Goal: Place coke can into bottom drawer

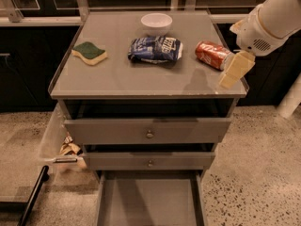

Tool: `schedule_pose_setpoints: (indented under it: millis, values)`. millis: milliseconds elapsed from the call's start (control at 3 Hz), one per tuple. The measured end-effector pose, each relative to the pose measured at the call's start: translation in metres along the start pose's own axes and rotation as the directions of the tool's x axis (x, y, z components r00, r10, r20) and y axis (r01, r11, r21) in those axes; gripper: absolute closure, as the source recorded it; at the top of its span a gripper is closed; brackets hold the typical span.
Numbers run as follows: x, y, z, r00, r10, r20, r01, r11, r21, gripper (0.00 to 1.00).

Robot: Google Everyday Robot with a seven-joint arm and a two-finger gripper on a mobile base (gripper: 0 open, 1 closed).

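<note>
The coke can [213, 54] lies on its side on the right part of the grey cabinet top, red with white lettering. My gripper [236, 70], cream-coloured on a white arm, hangs just right of and in front of the can, over the top's right front corner, apart from the can. The bottom drawer [148, 200] is pulled out at the base of the cabinet, and its flat grey floor holds nothing.
On the cabinet top [141, 76] lie a blue-and-white snack bag [155, 49], a white bowl [156, 22] behind it and a green sponge [89, 52] at the left. Two upper drawers [148, 132] with round knobs stand slightly ajar. Crumpled paper [69, 149] lies at the cabinet's left foot.
</note>
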State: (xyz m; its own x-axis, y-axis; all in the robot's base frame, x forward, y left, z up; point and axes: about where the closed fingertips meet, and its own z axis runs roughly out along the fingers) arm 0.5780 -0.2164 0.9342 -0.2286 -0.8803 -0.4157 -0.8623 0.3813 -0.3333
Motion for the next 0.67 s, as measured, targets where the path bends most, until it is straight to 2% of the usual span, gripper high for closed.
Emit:
schedule_pose_setpoints:
  millis: [667]
  values:
    - [-0.005,-0.036,0.051,0.991,0.036,0.132,-0.038,0.9992,0.01,0.0]
